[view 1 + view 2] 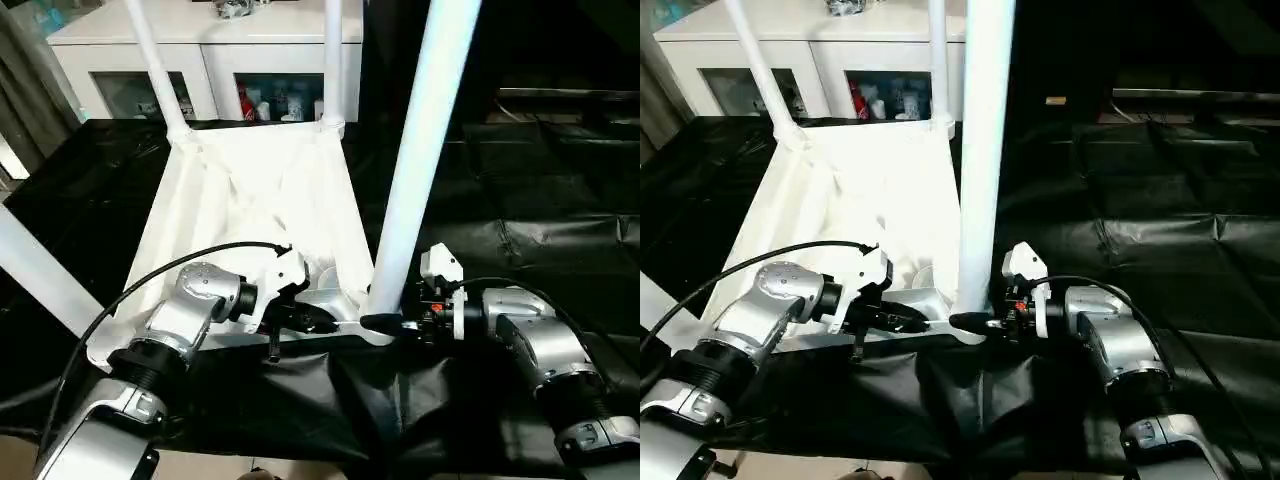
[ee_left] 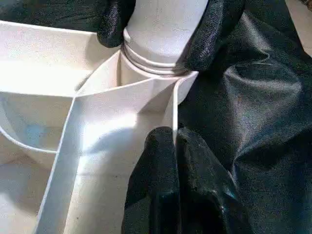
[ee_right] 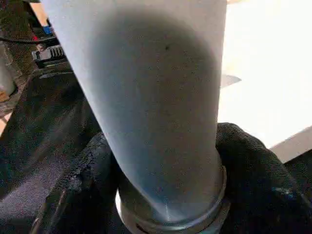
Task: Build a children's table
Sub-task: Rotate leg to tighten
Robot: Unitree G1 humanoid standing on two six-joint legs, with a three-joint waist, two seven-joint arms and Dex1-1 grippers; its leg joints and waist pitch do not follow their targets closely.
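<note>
Black sheet (image 1: 560,200) under upturned tabletop (image 1: 250,190), right tool (image 1: 385,322) gripping near leg (image 1: 425,150) base, left tool (image 1: 902,320) closed on tabletop rim.

White plastic tabletop (image 1: 250,190) with ribbed underside, white tubular legs (image 1: 425,150), glossy black sheeting (image 1: 560,220) beneath, silver forearms (image 1: 1110,340), black finger pads (image 2: 185,190), black cable (image 1: 150,275), white glass-fronted cabinet (image 1: 130,60) behind

Glossy white plastic leg (image 1: 980,150), tabletop (image 1: 270,190)
</note>
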